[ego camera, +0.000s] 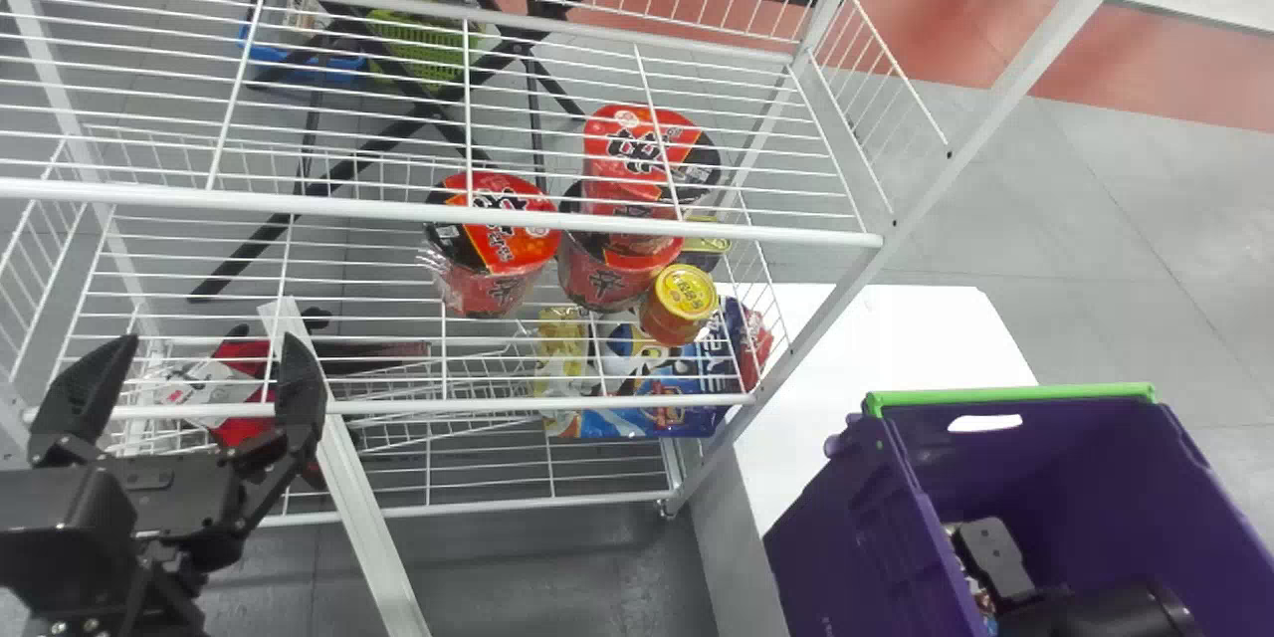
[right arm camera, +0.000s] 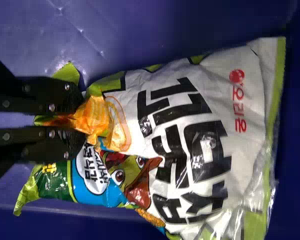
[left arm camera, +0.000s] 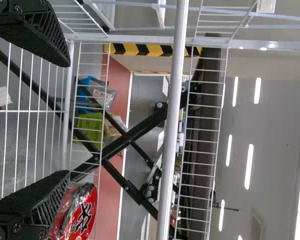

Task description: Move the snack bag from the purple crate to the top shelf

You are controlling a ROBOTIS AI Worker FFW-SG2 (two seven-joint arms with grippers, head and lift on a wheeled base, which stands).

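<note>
Pinching the snack bag (right arm camera: 190,150) by gathered film near one end: right gripper (right arm camera: 79,121), two black fingers drawn together on a narrow fold, with little gap between them. Bag lies within the purple crate (ego camera: 861,528), printed face toward the wrist camera; whether its far end bears on the crate floor cannot be determined. Left gripper (ego camera: 207,348) is parked before the wire rack, fingers spread wide, nothing between them.

Handling estimate: light for its bulk, soft, puffed with air, contents probably brittle. Glossy film likely slippery. The gathered end is a sound place to hold, since it spares the contents; squeezing the full belly could crush them or burst a seam. Drawback: a small pinch on a large bag, so expect swing and possible creep of film out of the pads.

Judged stage: grasp made, transfer to the top shelf (ego camera: 448,209) remaining. Next: lift straight up, slowly, until the hanging end clears the green rim (ego camera: 1010,398), then carry over the front rail. Main risk: bag snagging on rim or wire.
</note>
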